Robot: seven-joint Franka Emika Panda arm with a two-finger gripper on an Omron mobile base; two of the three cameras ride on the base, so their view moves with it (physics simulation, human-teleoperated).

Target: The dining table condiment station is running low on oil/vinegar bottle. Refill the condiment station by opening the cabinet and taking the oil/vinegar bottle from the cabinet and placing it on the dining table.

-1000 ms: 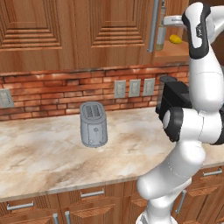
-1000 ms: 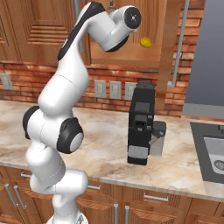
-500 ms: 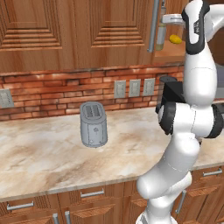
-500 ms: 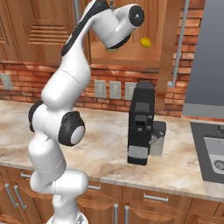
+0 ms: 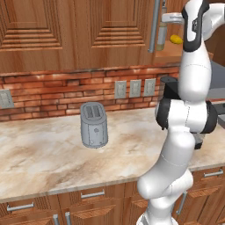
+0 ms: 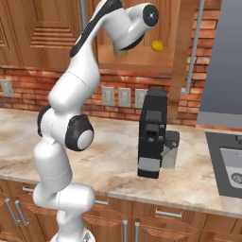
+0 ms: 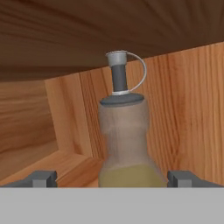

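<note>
we see our arm reaching up into the open cabinet, whose reddish-brown door stands swung out beside the shelf. in the hand view, the oil/vinegar bottle stands upright on the cabinet shelf, right in front of us, with its grey pourer top just under the wooden board above. our hand is spread, one finger tip at each side of the bottle's lower body; whether the fingers touch the glass we cannot tell. the olive-yellow liquid shows low in the bottle.

from the left base view, the bottle shows as a slim shape on the shelf just beside the door's long silver handle, and a small yellow thing lies on the same shelf just beside it. from the right base view, the bottle's lower part peeks out under the wrist, and the yellow thing sits well apart from it on the shelf.

below, on the marbled table, a grey toaster stands near the brick wall. in the right base view a black coffee machine stands on the same table, with a sink at the far right.
</note>
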